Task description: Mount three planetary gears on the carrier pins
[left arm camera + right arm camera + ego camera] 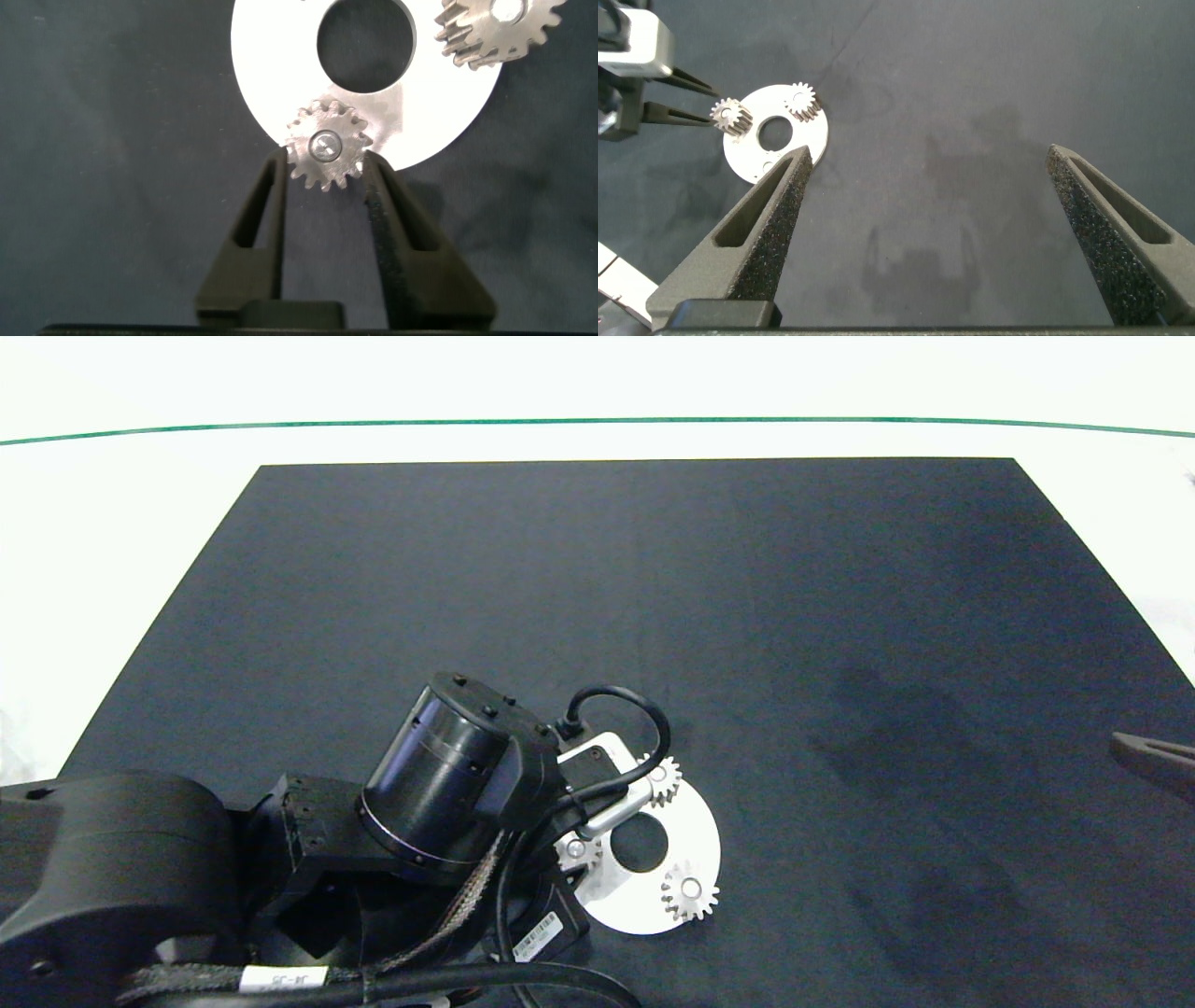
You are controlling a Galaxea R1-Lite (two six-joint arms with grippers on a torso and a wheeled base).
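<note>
Left gripper (322, 182): my two dark fingers close on a small gear (327, 146) from either side, right at the rim of the white disc (439, 112); the gear sits over a pin whose bright tip shows in its centre hole.
Step in hand: I judge this is seating the third gear, so I would press straight down, keep it level, and let go only once it lies flat.
Care: opening the fingers evenly should avoid tipping the gear or sliding the disc on the mat (653, 597).
Other gears: one (689, 890) sits on its pin at the disc's near side, another (664, 780) at the far side, partly behind my cable; both look seated.
Right gripper (924, 168): parked well off to the right, fingers spread wide and holding nothing.
Gear: silver-grey metal, pointed teeth, darker flanks, round bore.
Disc: flat, smooth, matte white, with a large round central hole (366, 42).
Mat: dark, finely woven cloth, dull, with faint smudges.
Finger pads: black, grainy foam-like facing.
</note>
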